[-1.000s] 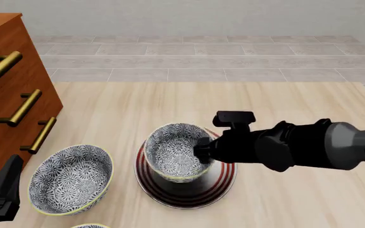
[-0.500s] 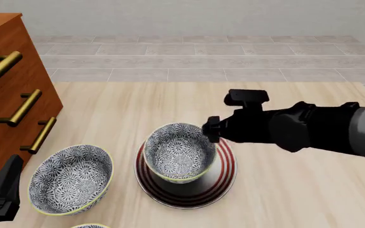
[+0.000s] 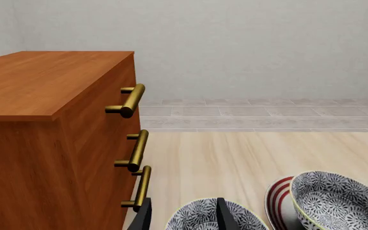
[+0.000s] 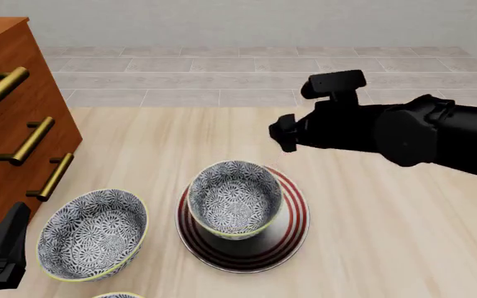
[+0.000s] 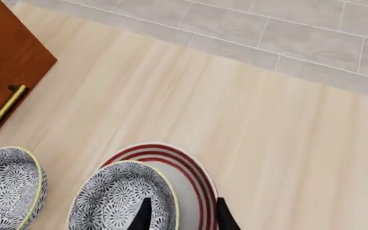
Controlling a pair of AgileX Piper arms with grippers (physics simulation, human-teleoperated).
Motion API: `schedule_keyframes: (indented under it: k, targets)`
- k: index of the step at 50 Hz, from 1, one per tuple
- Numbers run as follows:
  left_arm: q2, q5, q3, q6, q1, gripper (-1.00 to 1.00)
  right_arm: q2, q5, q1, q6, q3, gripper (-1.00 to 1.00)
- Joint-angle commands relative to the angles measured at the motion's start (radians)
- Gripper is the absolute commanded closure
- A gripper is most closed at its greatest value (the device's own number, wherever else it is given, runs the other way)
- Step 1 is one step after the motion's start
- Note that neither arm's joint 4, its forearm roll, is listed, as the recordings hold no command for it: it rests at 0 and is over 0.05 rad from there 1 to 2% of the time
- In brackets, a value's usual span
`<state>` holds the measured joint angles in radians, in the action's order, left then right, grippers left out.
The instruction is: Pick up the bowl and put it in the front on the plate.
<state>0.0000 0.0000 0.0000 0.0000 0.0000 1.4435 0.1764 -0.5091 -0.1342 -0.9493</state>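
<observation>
Lifted since a second ago, the right gripper (image 4: 282, 133) now hangs above and beyond the bowl (image 4: 234, 198), fingers parted and empty. Bowl sits upright on the red-ringed plate (image 4: 292, 231), toward its left. No writing shows. A wider floral bowl (image 4: 92, 233) lies left, near the wooden dresser (image 4: 10, 124) — the left gripper (image 3: 180, 215) is low beside it, fingers spread.
</observation>
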Motion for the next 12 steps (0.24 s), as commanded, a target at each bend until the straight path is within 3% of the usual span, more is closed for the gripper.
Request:
schedule_keyframes:
  k: [1,6,9,10,12]
  targets:
    - [0.000,0.000,0.000,0.000,0.000,-1.00,-0.055,-0.061,0.001,0.115,0.001,-1.00]
    - [0.000,0.000,0.000,0.000,0.000,-1.00,-0.099,-0.119,-0.001,0.147,0.039,-1.00]
    - [0.000,0.000,0.000,0.000,0.000,-1.00,-0.124,-0.147,-0.004,0.102,0.053,-1.00]
    - [0.000,0.000,0.000,0.000,0.000,-1.00,-0.134,-0.159,-0.004,0.123,0.058,-1.00]
    - [0.000,0.000,0.000,0.000,0.000,-1.00,-0.155,-0.182,-0.010,0.111,0.067,-1.00]
